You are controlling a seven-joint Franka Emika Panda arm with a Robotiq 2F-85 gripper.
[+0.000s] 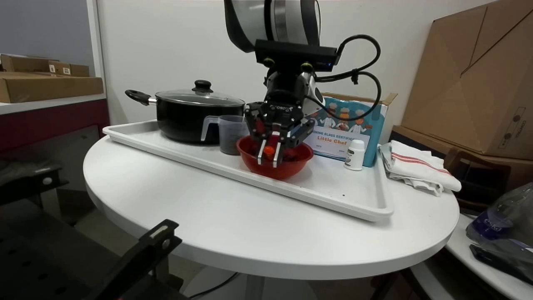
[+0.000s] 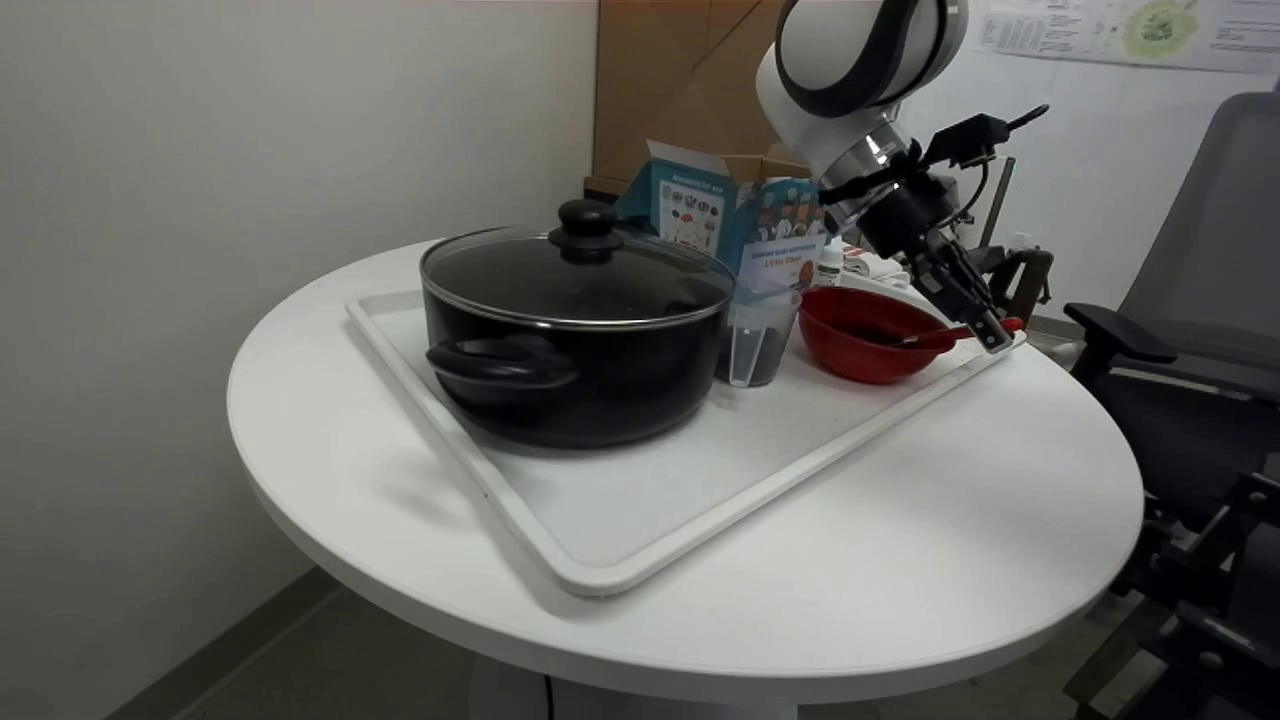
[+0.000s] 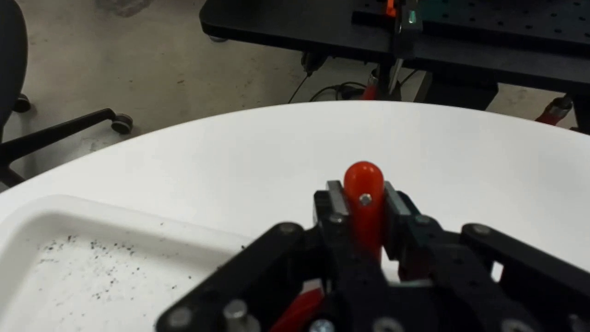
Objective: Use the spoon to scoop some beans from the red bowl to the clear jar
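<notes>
Clamping the spoon [image 3: 366, 216] in the gripper [image 1: 268, 160], reaching into the red bowl [image 2: 860, 368] toward the beans [image 2: 870, 332]
In an exterior view, pointing the handle [image 1: 269, 151] toward 6 o'clock, impossible to tell how loaded at the far end; probably light and stiff, smooth enough to roll under load, so best pinched firmly on the rounded handle end, kept level, then carried toward 10 o'clock to the clear jar [image 1: 233, 135], just beside the bowl

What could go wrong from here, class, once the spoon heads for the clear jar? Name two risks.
The gripper pinches the spoon close to one end, so it could twist and spill. The clear jar stands between the black pot and the red bowl, so a low pass might tip it.
</notes>
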